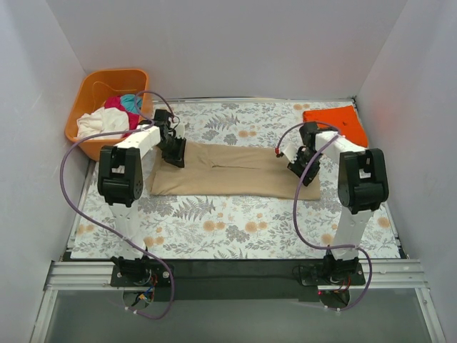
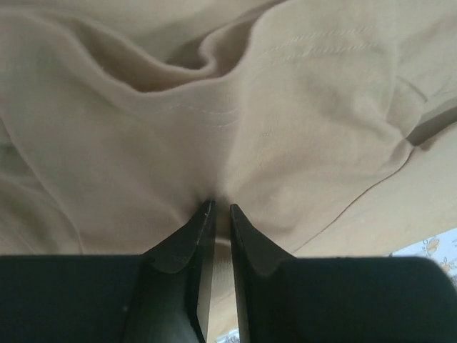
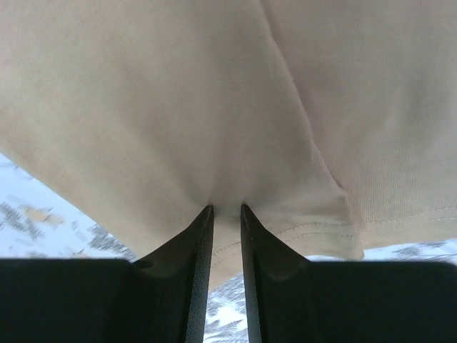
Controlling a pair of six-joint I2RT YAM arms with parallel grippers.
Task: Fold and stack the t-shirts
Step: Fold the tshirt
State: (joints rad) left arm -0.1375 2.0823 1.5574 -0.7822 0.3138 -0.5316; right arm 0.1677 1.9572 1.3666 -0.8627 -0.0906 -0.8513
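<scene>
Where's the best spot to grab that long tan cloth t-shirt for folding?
Pinch the long tan cloth t-shirt at its two short ends, from left and right: it lies flat as a sideways strip, so end grips should lift it evenly.

No text, label, brand or number is readable in any view

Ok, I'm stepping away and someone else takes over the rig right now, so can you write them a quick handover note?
left claw shut on the tan t-shirt, at its left end; right claw shut on its right end.
The tan t-shirt lies mid-table, folded into a long band.
orange t-shirt folded, far right corner.
white shirt, magenta shirt and teal shirt in the basket, far left.
Done: orange folded. Left: finish tan, stack it, then the basket's three.
</scene>
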